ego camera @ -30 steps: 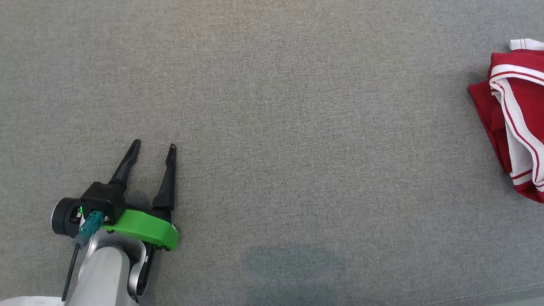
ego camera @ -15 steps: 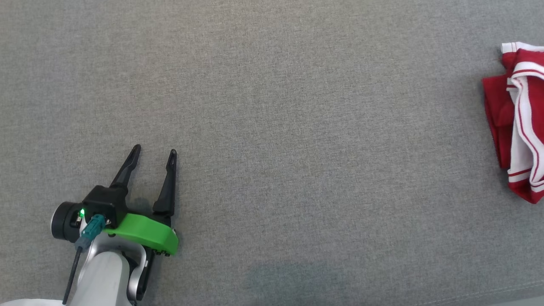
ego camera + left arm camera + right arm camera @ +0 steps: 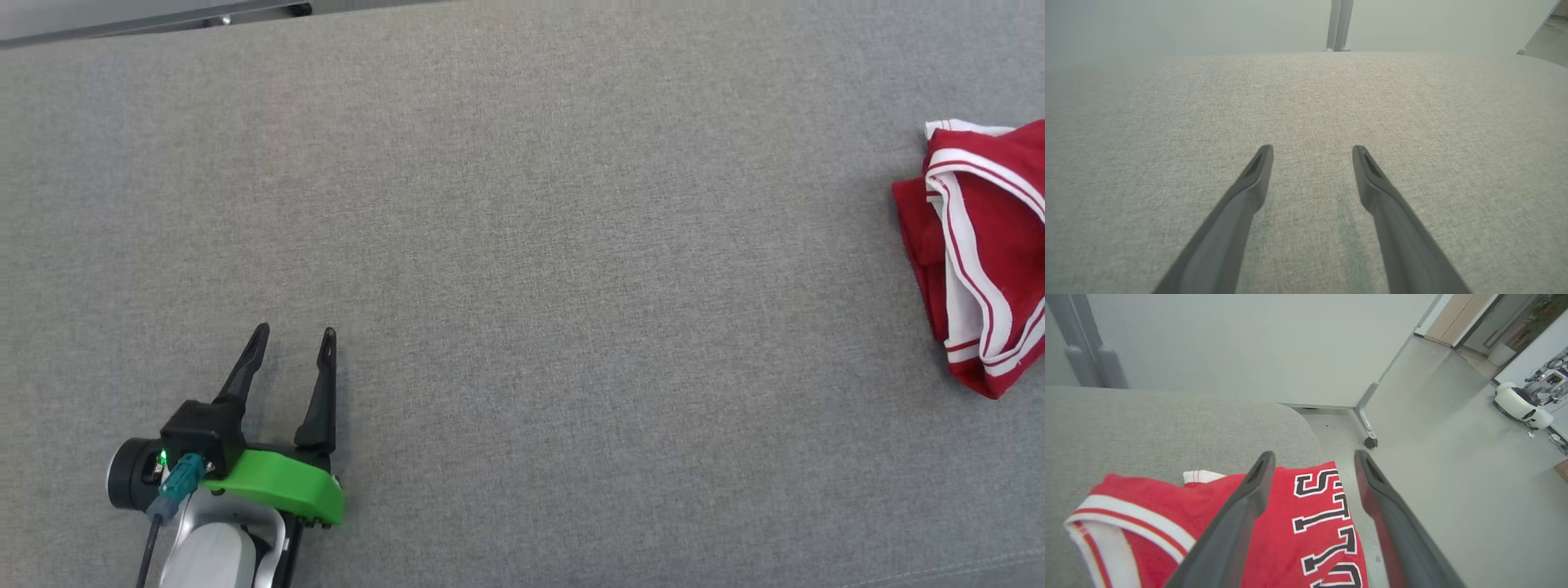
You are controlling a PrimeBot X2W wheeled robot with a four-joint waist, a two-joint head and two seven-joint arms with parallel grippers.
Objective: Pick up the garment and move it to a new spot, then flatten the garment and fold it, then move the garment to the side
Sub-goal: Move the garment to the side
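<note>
The garment [image 3: 980,253] is a red jersey with white stripes, bunched at the right edge of the grey table [image 3: 531,245]. In the right wrist view the garment [image 3: 1298,522] lies near the table's corner, black and white letters facing up. My right gripper [image 3: 1312,459] hangs over it, open, fingers apart with nothing between them. My left gripper [image 3: 292,336] rests open at the lower left of the table, far from the garment; its fingers [image 3: 1257,171] show bare cloth between them.
The table's far edge [image 3: 163,24] runs along the top left of the head view. Beyond the right corner lies pale floor with a wheeled table leg [image 3: 1367,428] and a white machine [image 3: 1521,404] farther off.
The garment has settled on the table near the right edge, and its folds have shifted. The head camera has tilted, so the table's far edge now shows. The left gripper stays open.
</note>
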